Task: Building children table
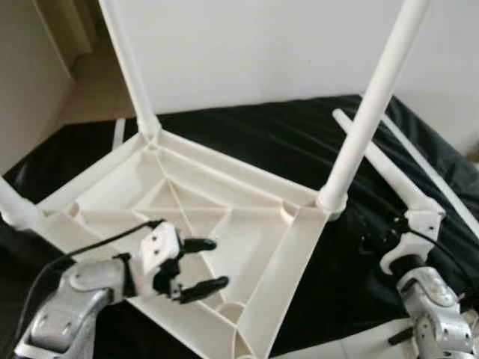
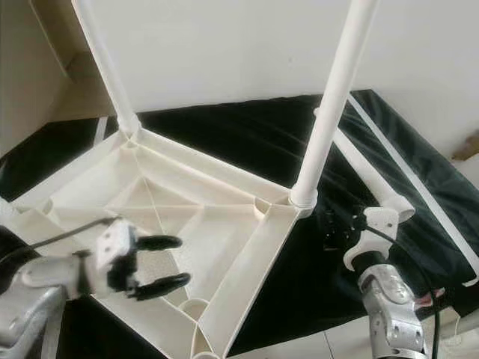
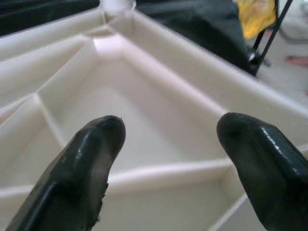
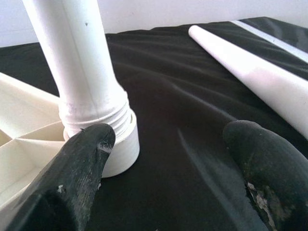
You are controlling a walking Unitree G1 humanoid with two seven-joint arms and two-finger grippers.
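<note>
A white plastic table top (image 1: 247,247) lies upside down on a black cloth (image 1: 269,142), ribs facing up. One white leg (image 1: 368,112) stands in its right corner socket and another (image 1: 127,63) in the far corner. A third leg (image 1: 13,208) shows at the left edge. The near corner socket (image 1: 233,312) holds no leg. A loose white leg (image 1: 383,170) lies on the cloth to the right. My left gripper (image 1: 218,263) hovers open over the ribs near that near corner. My right gripper (image 4: 171,139) is open low over the cloth, between the right leg's base (image 4: 103,125) and the loose leg (image 4: 260,74).
A white wall (image 1: 269,45) rises behind the cloth and a beige floor (image 1: 90,90) opens at the far left. A thin white strip (image 1: 443,187) runs along the cloth's right side. A yellow object (image 3: 256,14) and a dark stand sit beyond the table top.
</note>
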